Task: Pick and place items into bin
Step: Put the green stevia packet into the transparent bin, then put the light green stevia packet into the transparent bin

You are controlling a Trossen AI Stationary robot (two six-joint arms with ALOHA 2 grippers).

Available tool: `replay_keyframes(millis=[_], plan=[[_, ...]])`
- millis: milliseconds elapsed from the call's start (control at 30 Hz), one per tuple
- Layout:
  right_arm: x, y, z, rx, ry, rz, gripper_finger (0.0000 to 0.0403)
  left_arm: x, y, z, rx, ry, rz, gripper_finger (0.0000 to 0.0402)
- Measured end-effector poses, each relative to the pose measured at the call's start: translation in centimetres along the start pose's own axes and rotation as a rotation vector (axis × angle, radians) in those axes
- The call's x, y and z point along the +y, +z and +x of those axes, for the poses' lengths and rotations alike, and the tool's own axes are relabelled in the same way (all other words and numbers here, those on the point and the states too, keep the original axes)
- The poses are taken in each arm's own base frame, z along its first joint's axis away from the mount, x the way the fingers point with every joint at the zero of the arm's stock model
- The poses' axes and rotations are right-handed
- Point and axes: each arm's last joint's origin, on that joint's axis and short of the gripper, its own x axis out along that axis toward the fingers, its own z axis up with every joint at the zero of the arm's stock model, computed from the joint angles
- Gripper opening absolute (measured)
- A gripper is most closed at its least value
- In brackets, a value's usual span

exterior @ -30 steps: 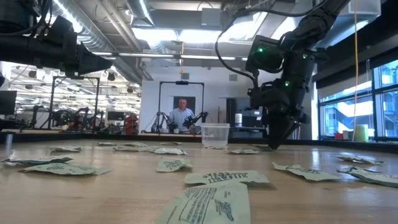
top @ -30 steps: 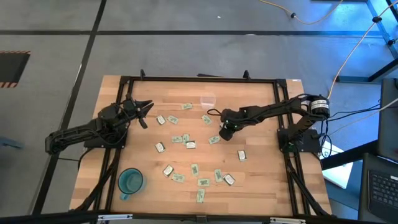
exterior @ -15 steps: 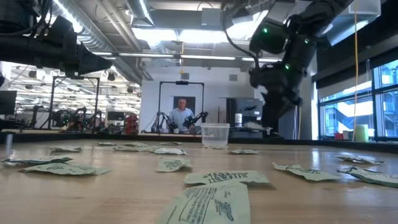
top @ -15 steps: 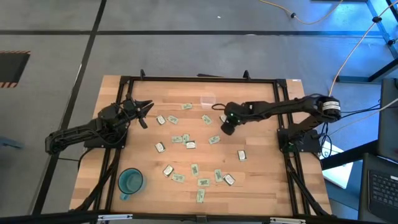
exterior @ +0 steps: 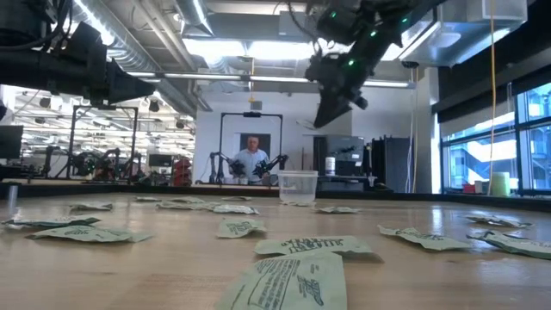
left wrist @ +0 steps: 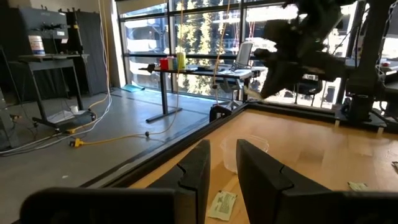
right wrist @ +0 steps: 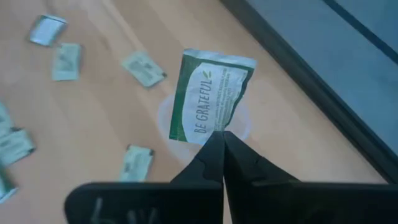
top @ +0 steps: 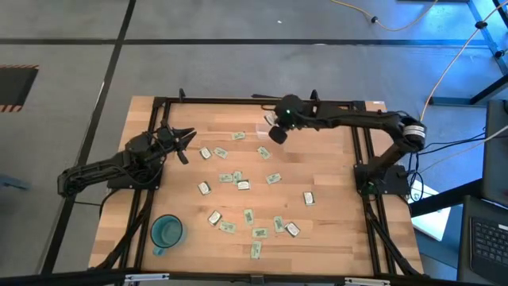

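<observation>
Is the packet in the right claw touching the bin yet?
Apart. The low view shows the right claw high above the clear bin, with open air between. In the right wrist view its packet hangs over the bin.

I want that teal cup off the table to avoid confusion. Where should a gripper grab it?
The teal round cup stands upright, mouth up, so probably come straight down and pinch its wall, one finger inside, one outside, away from the handle. The open left gripper waits nearer; the right gripper holds a green packet over the clear bin.
</observation>
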Motion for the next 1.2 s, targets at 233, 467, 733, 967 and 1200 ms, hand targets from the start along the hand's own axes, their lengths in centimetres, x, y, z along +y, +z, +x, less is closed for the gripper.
replay_keyframes(millis=[233, 467, 733, 967, 1200], plan=[[-0.2, -0.9, 5.0, 0.146, 0.01, -0.044, 0.0, 0.0, -0.1, 0.1, 0.009, 0.0, 0.003, 0.0072], [0.1, -1.7, 7.6, 0.207, 0.006, -0.08, 0.0, 0.0, -0.1, 0.1, 0.015, 0.0, 0.004, 0.0072], [0.2, -1.5, 7.7, 0.197, 0.009, -0.115, 0.0005, 0.0, -0.2, 0.1, 0.018, 0.0, 0.005, 0.0072], [0.2, -1.5, 7.7, 0.191, 0.011, -0.126, 0.0044, 0.0, -0.2, 0.1, 0.018, 0.0, 0.005, 0.0072], [0.0, -1.0, 6.7, 0.162, -0.03, -0.132, 0.0083, 0.0, -0.2, 0.1, 0.018, 0.0, 0.005, 0.0072]])
